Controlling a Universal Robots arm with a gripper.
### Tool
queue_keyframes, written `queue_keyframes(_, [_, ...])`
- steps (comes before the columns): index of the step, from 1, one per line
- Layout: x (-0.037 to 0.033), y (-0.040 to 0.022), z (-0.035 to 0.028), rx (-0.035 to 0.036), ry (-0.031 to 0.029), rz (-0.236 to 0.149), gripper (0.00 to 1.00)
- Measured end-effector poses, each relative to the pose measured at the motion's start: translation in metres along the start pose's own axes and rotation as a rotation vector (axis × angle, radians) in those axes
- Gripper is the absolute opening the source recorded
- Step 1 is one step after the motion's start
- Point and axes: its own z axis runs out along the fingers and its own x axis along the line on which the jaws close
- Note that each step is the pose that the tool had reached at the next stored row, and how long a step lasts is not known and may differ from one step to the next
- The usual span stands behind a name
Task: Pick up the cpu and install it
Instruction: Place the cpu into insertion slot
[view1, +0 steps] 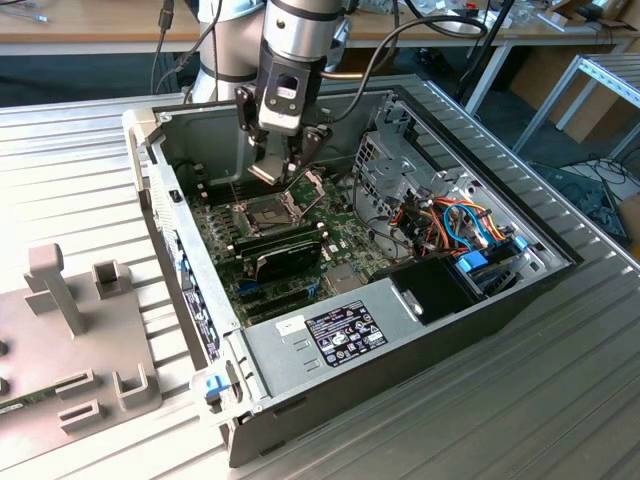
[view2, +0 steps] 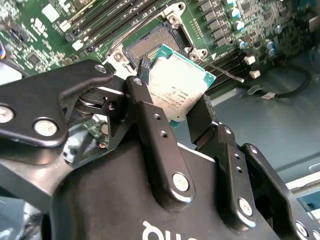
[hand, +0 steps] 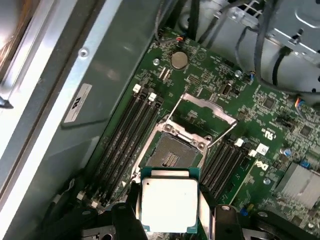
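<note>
The cpu, a small square chip with a dull silver top and green rim, is pinched at two opposite edges by my gripper. In the second wrist view the cpu sits tilted between the black fingers of the gripper. It hangs a little above the open socket, whose metal frame is hinged up. In the exterior view the gripper hovers inside the computer case over the socket on the green motherboard.
Memory slots flank the socket. A black module lies just in front of it. The power supply, a metal drive cage and coloured cables crowd the case's right. A grey fixture stands outside, left.
</note>
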Motion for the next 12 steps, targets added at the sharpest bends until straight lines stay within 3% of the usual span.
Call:
queue_keyframes(2, [0.0000, 0.0000, 0.0002, -0.0010, 0.0021, 0.057, 0.55])
queue_keyframes(10, [0.0000, 0.0000, 0.0002, -0.0011, 0.0022, 0.063, 0.55])
queue_keyframes(12, [0.0000, 0.0000, 0.0005, -0.0019, 0.0038, 0.104, 0.55])
